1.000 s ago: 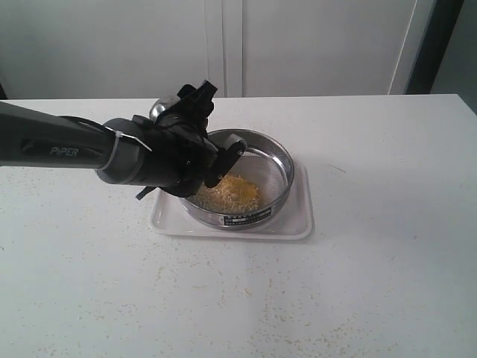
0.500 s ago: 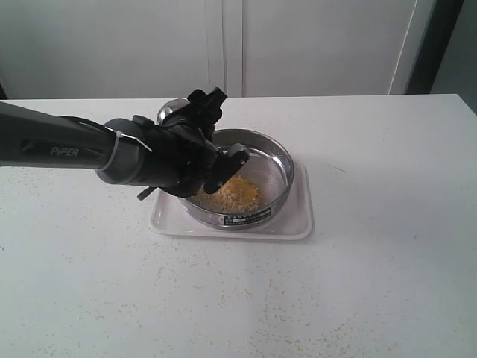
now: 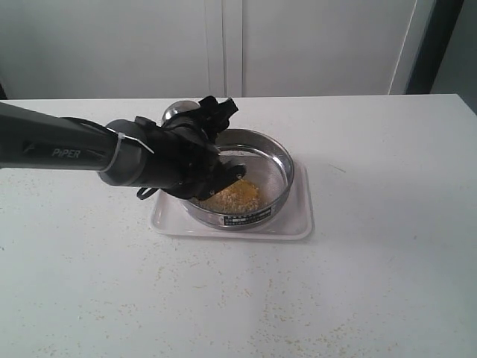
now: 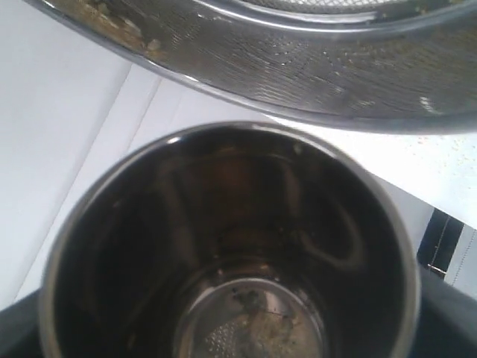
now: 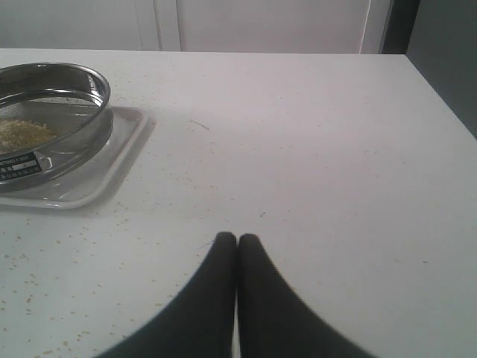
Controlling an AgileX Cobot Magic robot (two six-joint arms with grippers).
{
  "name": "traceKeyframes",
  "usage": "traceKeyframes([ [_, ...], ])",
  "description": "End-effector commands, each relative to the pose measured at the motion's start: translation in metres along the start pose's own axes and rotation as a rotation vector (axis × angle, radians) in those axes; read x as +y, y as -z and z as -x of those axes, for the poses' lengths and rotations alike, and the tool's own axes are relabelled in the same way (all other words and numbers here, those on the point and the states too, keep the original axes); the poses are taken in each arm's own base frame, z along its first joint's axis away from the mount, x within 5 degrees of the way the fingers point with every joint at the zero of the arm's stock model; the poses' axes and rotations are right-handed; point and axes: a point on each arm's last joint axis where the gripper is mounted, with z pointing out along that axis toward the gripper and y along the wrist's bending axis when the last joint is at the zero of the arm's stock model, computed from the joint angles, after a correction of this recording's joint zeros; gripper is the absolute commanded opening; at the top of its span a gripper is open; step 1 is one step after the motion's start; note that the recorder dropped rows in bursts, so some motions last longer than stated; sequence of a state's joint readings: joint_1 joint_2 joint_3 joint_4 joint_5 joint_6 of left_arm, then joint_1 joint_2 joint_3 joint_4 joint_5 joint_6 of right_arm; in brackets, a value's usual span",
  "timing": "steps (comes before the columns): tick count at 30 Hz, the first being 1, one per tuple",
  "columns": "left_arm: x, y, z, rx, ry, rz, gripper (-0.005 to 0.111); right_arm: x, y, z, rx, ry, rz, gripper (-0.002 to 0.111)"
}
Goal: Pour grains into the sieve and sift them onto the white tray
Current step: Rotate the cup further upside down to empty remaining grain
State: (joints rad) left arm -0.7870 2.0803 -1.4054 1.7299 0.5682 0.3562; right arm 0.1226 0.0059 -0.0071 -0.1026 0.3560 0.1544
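- My left gripper [image 3: 216, 142] has its jaws set wide around the steel cup [image 4: 223, 246] and grips it. The mouth of the cup is just beside the wall of the sieve [image 3: 277, 160], and only a few specks remain on its bottom.
- My right gripper [image 5: 237, 242] has its jaws pressed together with nothing between them, over the table [image 5: 335, 149].
- The grains [image 3: 235, 195] lie in a yellow heap on the mesh of the sieve.
- The sieve stands in the white tray [image 3: 298, 225], well apart from my right gripper.
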Motion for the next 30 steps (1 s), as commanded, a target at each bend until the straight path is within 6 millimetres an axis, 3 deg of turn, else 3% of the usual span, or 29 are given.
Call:
traceKeyframes([
  [1,0.014,0.007,-0.006,0.016,0.000,0.044,0.000,0.000,0.000,-0.001,-0.013,0.000,-0.002,0.000],
  [7,0.032,0.010,-0.011,-0.011,0.036,0.111,0.000,0.000,0.000,-0.001,-0.013,0.000,-0.002,0.000],
  [23,0.039,0.021,-0.003,0.004,-0.054,0.123,0.000,0.000,0.000,-0.001,-0.013,0.000,-0.002,0.000],
  [26,0.042,0.025,0.000,-0.002,0.050,0.129,0.000,0.000,0.000,-0.001,-0.013,0.000,-0.002,0.000],
  [30,0.039,0.030,-0.006,0.106,0.060,0.076,0.000,0.000,0.000,-0.001,-0.013,0.000,-0.002,0.000],
])
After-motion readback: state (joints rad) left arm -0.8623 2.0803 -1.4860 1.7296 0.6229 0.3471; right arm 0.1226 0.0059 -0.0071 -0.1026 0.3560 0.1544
